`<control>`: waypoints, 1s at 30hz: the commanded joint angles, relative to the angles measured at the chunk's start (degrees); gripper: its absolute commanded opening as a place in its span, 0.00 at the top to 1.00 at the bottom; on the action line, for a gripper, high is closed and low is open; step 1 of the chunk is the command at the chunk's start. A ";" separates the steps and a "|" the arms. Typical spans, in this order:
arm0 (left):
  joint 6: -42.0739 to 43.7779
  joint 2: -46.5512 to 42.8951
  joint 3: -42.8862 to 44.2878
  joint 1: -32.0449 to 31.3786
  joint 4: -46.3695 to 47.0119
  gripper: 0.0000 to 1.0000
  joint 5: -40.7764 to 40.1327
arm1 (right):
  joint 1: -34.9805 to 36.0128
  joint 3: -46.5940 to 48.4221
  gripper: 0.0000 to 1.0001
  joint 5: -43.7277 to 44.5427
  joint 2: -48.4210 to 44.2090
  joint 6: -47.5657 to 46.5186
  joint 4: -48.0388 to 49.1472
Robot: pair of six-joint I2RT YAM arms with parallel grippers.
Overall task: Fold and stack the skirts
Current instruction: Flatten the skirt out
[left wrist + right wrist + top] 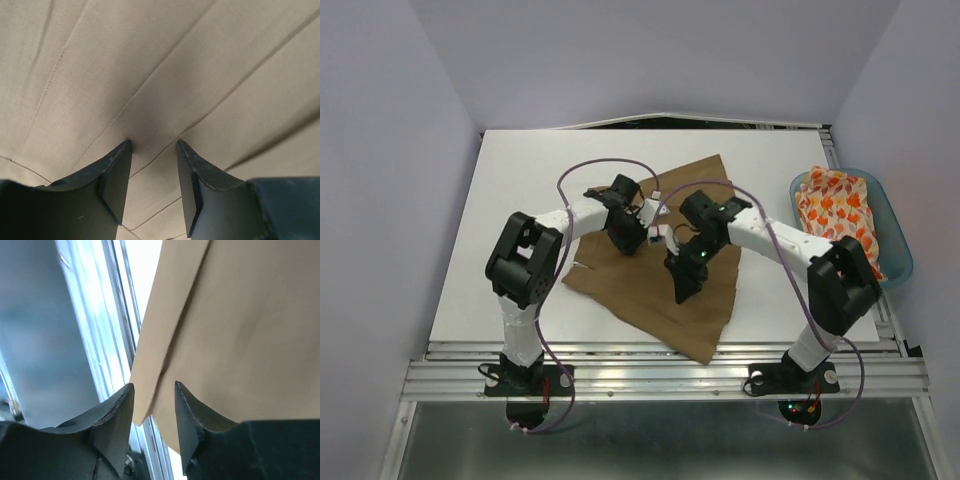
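The tan-brown skirt [665, 290] lies spread flat in the middle of the table. My left gripper [628, 240] is partly open, with its tips pressed down on the skirt's upper left part; the left wrist view shows seamed tan cloth [165, 75] filling the frame and both fingertips [122, 150] touching it. My right gripper [685, 288] is partly open above the skirt's middle; its view shows the skirt's near corner [145, 410] between its fingertips. The cream leaf-print skirt [838, 210] lies bunched in the teal tub [898, 262] at the right.
The white table [544, 167] ends in a metal rail [650, 352] at the front, which also shows in the right wrist view [115, 315]. Purple cables loop over both arms. Pale walls stand on three sides.
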 commanded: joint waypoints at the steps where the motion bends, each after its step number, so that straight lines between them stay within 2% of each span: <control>1: 0.02 -0.05 -7.09 -2.98 -4.75 0.49 6.96 | -11.70 11.89 0.58 -8.62 -7.66 -3.23 -7.42; 3: -0.95 -1.80 -8.68 -2.98 -3.97 0.49 7.49 | -16.74 15.78 0.57 -8.81 -7.49 -5.34 -11.89; 5: -2.53 -2.95 -9.82 -2.89 -3.52 0.49 7.84 | -21.50 19.13 0.57 -4.43 -6.96 -6.31 -12.18; 7: -2.97 -4.61 -9.91 -2.89 -4.13 0.48 8.81 | -22.73 19.40 0.57 3.09 -5.65 -5.44 -9.30; 10: -3.15 -8.82 -9.83 -2.72 -5.63 0.46 9.78 | -24.67 20.01 0.57 9.80 -2.93 -4.03 -2.88; 13: -0.61 -13.13 -7.20 -0.96 -10.87 0.41 11.27 | -26.08 25.27 0.54 14.11 1.89 -4.29 1.96; 16: 3.95 -13.68 0.61 2.80 -17.12 0.36 13.73 | -27.22 33.86 0.51 16.84 7.09 -5.52 3.72; 19: 5.47 -12.10 10.28 7.20 -18.82 0.34 14.96 | -28.36 44.95 0.45 18.35 15.26 -5.00 4.43; 20: 5.12 -10.44 14.65 8.26 -18.21 0.34 15.23 | -28.36 47.68 0.40 18.96 17.28 -4.56 4.69; 23: 3.80 -5.44 22.14 11.42 -16.63 0.33 14.62 | -28.98 55.50 0.20 19.06 23.96 -4.82 8.11; 24: 3.88 -4.11 23.91 11.96 -16.36 0.33 14.27 | -28.98 56.48 0.16 18.97 26.15 -6.91 10.47; 25: 3.80 -1.14 27.23 12.75 -16.09 0.33 13.39 | -28.98 57.27 0.07 18.18 27.05 -8.06 11.54; 27: 3.53 1.86 30.49 13.54 -16.09 0.32 13.47 | -28.98 57.19 0.01 17.30 28.63 -10.35 15.04; 30: 2.21 6.70 35.43 14.68 -15.30 0.29 14.00 | -28.98 57.54 0.00 16.33 32.41 -17.10 16.91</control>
